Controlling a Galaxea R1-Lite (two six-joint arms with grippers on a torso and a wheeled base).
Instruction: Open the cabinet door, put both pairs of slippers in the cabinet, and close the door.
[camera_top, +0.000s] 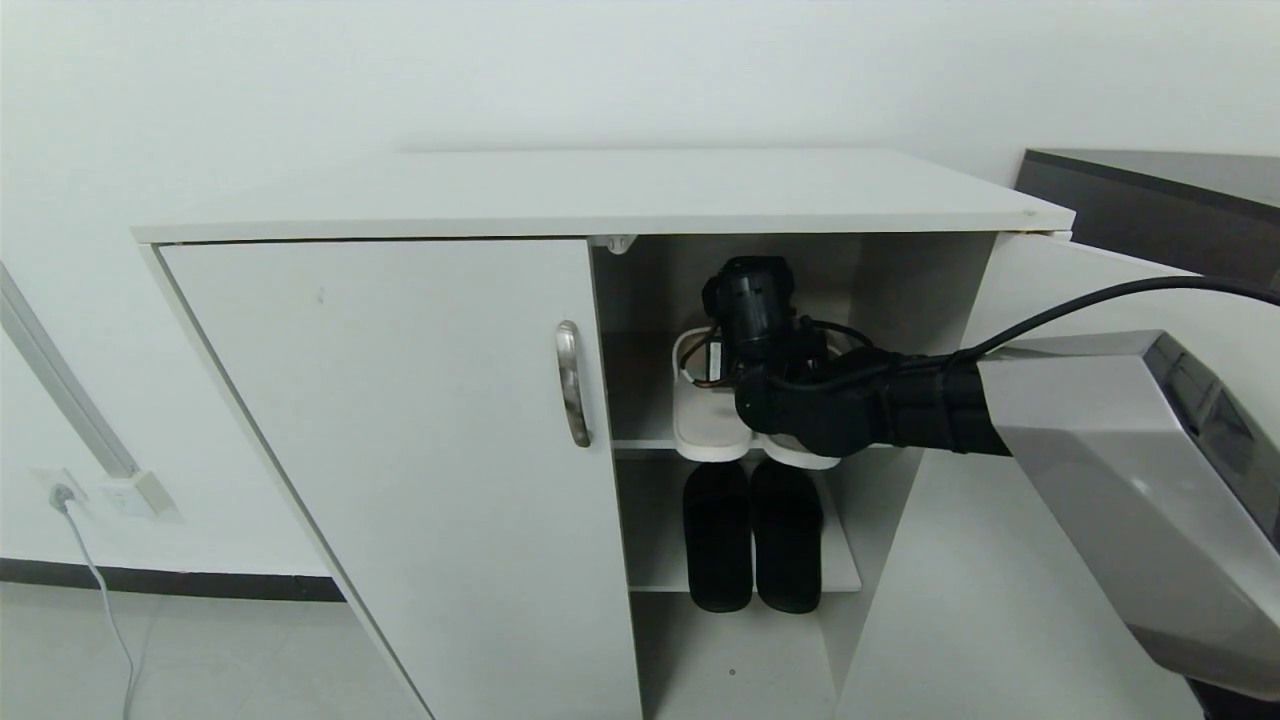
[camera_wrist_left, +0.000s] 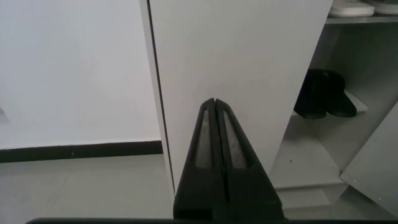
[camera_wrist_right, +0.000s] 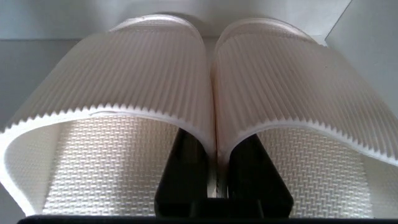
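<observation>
White wall (camera_top: 200, 100), cabinet (camera_top: 400, 400) half open. White slippers (camera_wrist_right: 124, 81) on upper shelf (camera_top: 640, 420): light, soft foam, prob. easiest by straps. Right gripper (camera_wrist_right: 216, 162) pinches both inner straps. Black slippers (camera_top: 752, 535) below. Left gripper (camera_wrist_left: 214, 109) closed, empty.

Head view: high, facing forward and down at the white two-door cabinet (camera_top: 600, 190), fairly near.
Left wrist view: low outside the cabinet, looking past the left hand (camera_wrist_left: 214, 109) at the closed door (camera_wrist_left: 236, 50).
Right wrist view: inside the cabinet, close against the white ribbed foam slippers (camera_wrist_right: 143, 81).
Shared: the black rubber slippers (camera_top: 752, 535), in head and left wrist views.
</observation>
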